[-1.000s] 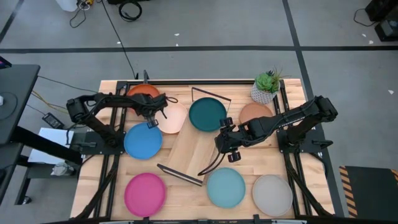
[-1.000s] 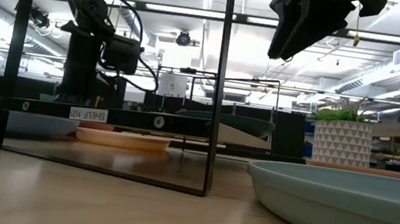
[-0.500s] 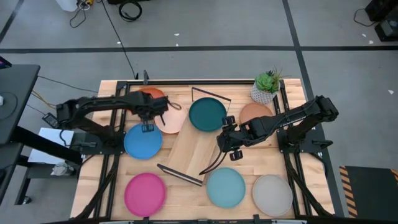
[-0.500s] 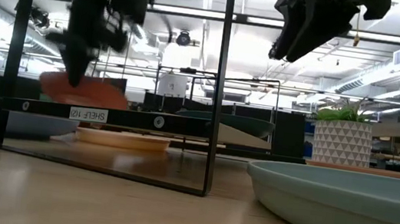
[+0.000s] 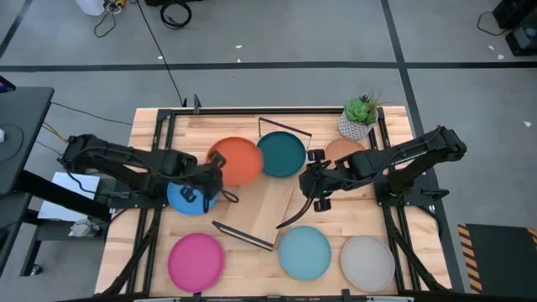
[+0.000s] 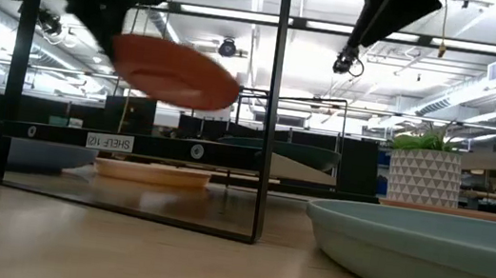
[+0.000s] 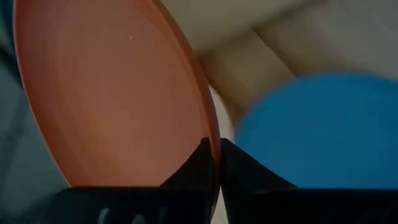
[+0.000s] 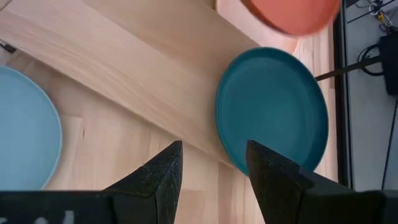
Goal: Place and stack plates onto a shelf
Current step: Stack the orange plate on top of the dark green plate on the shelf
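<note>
The shelf [image 5: 260, 197] is lying diagonally across the middle of the tabletop [image 5: 382, 220], with the dark teal plate [image 5: 280, 154] overlapping its far end. The left arm is reaching in from the left; the left gripper [image 5: 210, 179] is pinching the rim of the orange plate [image 5: 236, 161], clamped tight, holding it aloft above the blue plate [image 5: 190, 198]. The low view is showing the orange plate [image 6: 175, 72] airborne and tilted. The right gripper [image 5: 314, 179] is hovering with fingers spread and empty, right of the shelf.
</note>
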`<state>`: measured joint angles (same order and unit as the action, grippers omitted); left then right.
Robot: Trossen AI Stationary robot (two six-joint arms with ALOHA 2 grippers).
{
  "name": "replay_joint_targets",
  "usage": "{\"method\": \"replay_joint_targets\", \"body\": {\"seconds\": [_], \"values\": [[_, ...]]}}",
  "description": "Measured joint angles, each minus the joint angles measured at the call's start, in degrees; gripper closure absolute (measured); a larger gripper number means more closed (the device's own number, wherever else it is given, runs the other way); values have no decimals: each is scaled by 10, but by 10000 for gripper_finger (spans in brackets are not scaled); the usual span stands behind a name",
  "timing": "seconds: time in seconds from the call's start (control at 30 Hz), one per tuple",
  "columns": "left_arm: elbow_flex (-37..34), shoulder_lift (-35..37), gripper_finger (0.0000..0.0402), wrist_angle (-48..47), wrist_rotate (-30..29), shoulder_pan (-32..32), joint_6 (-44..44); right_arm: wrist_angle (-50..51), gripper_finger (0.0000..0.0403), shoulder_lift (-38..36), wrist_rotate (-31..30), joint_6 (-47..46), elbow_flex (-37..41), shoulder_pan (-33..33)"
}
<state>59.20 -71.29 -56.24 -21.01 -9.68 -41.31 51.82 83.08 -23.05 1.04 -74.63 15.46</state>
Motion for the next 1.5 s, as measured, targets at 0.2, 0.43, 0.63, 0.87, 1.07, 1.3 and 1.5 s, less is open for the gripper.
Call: {"method": "replay_joint_targets", "body": {"seconds": [0.2,0.43,0.63,0.87,1.07,1.3,1.5], "values": [[0,-5,386,109,15,17,-106,5,220,-1,0,-10,0,3],[0,-79,386,185,77,86,-200,5,220,-1,-1,-26,0,18],[-1,-144,386,277,104,141,-276,9,220,-2,-14,-41,0,38],[0,-188,386,347,143,189,-329,6,220,-2,-19,-45,0,47],[0,-213,382,374,153,199,-343,4,220,-3,-29,-47,0,48],[0,-222,311,417,147,199,-281,4,220,-3,-29,-56,0,49],[0,-194,244,411,138,192,-258,4,220,-3,-29,-56,1,49]]}}
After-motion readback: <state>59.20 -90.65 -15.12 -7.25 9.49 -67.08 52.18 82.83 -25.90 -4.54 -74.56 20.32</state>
